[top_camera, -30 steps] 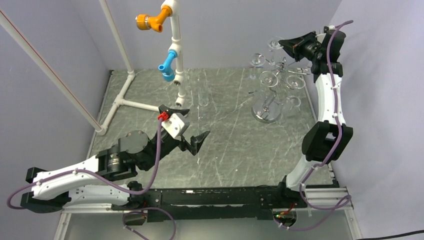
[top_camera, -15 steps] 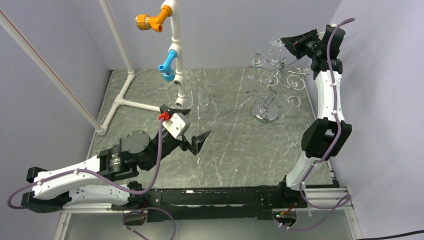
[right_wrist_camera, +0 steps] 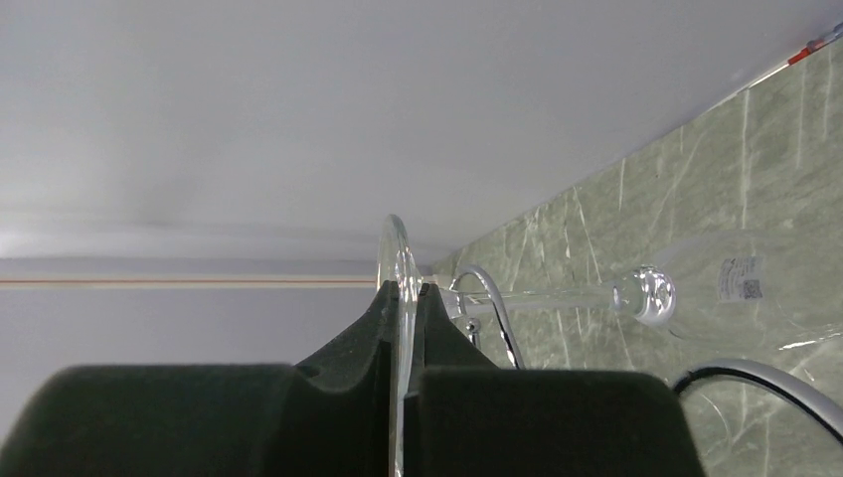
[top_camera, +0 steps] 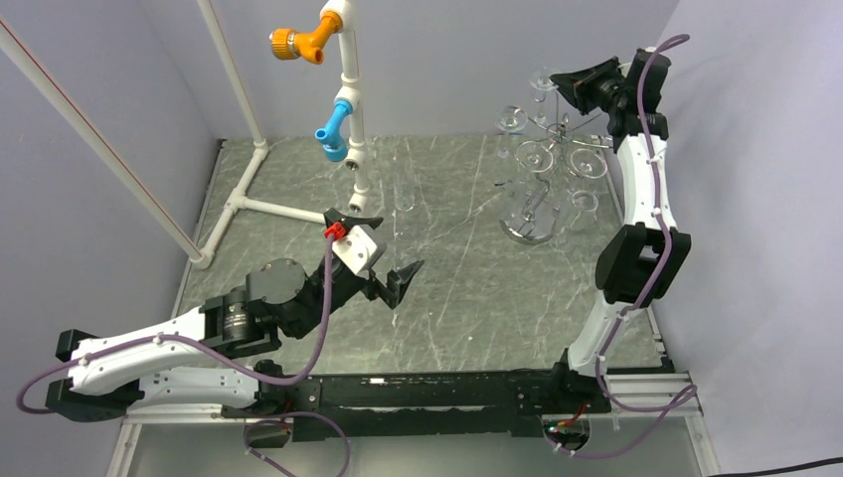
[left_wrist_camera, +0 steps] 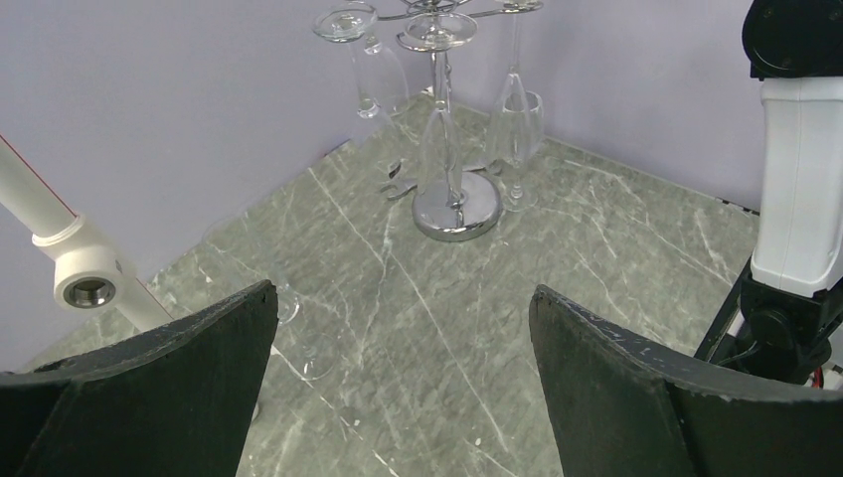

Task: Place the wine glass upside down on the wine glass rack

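Black pads of the right gripper [right_wrist_camera: 406, 298] were clenched on the foot of the wine glass [right_wrist_camera: 738, 288], the disc edge-on between them. Over the last second that arm had shifted sideways and sunk a little, holding the glass at the top of the curled arms of the wine glass rack [top_camera: 529, 227]; it was probably being lined up, not yet hung. The right wrist view showed the stem just beside a chrome curl; overhead, that was lost among the other glasses [top_camera: 535, 156]. The left gripper [top_camera: 386, 248] hung spread and empty over the table [top_camera: 467, 298]. Its camera showed the rack's base plainly.
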